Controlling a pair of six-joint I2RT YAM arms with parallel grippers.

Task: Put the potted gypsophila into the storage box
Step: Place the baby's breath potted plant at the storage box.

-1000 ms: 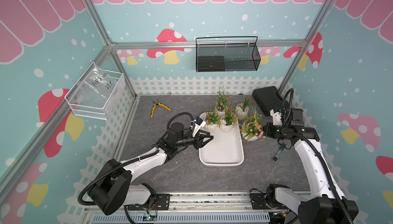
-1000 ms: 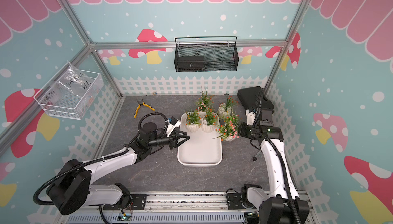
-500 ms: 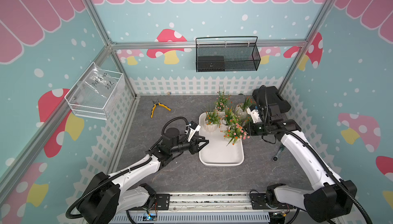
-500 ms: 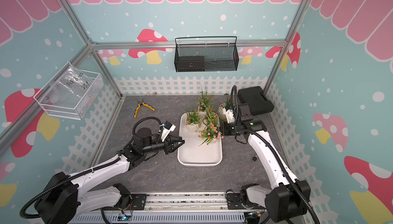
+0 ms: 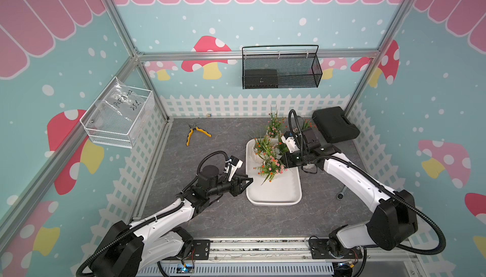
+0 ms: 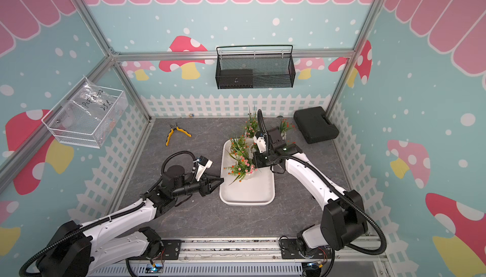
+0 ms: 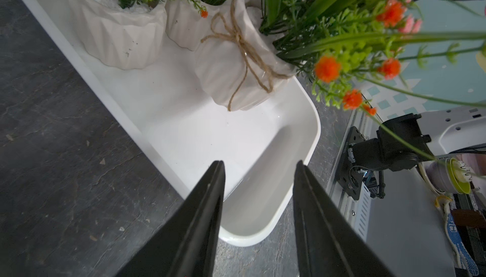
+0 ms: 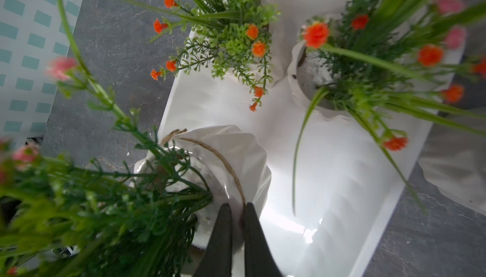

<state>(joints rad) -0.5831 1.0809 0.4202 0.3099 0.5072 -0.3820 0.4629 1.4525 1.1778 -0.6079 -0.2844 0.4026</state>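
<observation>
Foliage masks grip
Sprigs of the potted gypsophila [image 5: 272,167] hide the tips of the right tool [image 8: 238,206] in both top views; a speck [image 5: 208,115] by the fence [image 5: 236,104], too small to tell.

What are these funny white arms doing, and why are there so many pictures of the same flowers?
These are two robot arms with pincer hands called grippers. Two pictures look down from above on the whole table; two more come from little cameras on the arms' wrists, so the flowers look huge. The right gripper is shut on the rim of a tilted flower pot with a string bow, over the white storage box. Two other pots already stand inside. The left gripper is open and empty at the box's edge. Yellow pliers and a black case also lie on the grey table.
</observation>
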